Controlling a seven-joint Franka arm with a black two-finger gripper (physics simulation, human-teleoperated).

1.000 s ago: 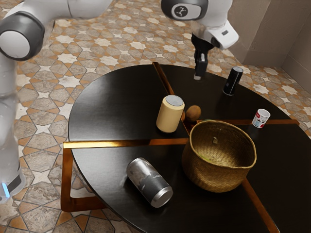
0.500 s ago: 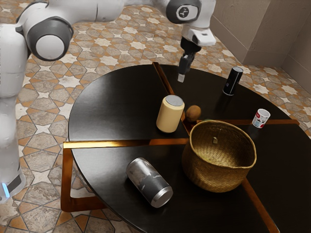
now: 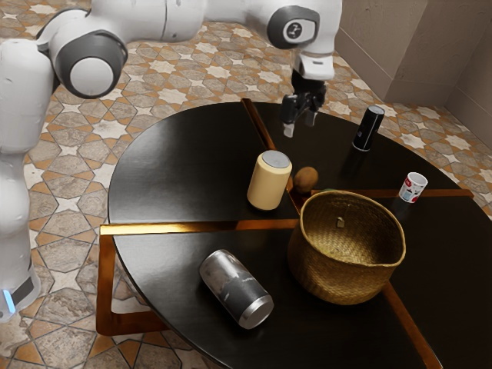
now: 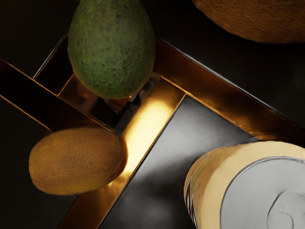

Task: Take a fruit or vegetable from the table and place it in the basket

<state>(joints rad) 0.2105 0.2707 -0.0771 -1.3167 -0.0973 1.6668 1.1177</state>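
Observation:
My gripper (image 3: 300, 126) hangs above the table's far part in the exterior view, fingers apart with nothing between them. Below it the brown kiwi (image 3: 306, 179) lies beside the cream can, near the woven basket (image 3: 330, 275). In the wrist view the kiwi (image 4: 77, 161) rests by a brass strip, with a green avocado (image 4: 112, 50) close to it. The basket (image 4: 262, 19) is at that view's upper edge. From the exterior side, the basket hides most or all of the avocado.
An upright cream can (image 3: 267, 184) stands close to the kiwi; its top (image 4: 271, 195) appears in the wrist view. A silver-black can (image 3: 236, 288) lies on its side. Farther off are a black can (image 3: 369, 129) and a white-red cup (image 3: 413, 187) on the round dark table (image 3: 173, 169).
Over the last second my hand has shifted toward the exterior view's left, with a small move back lately. It has also turned, and both fingers now show separately.

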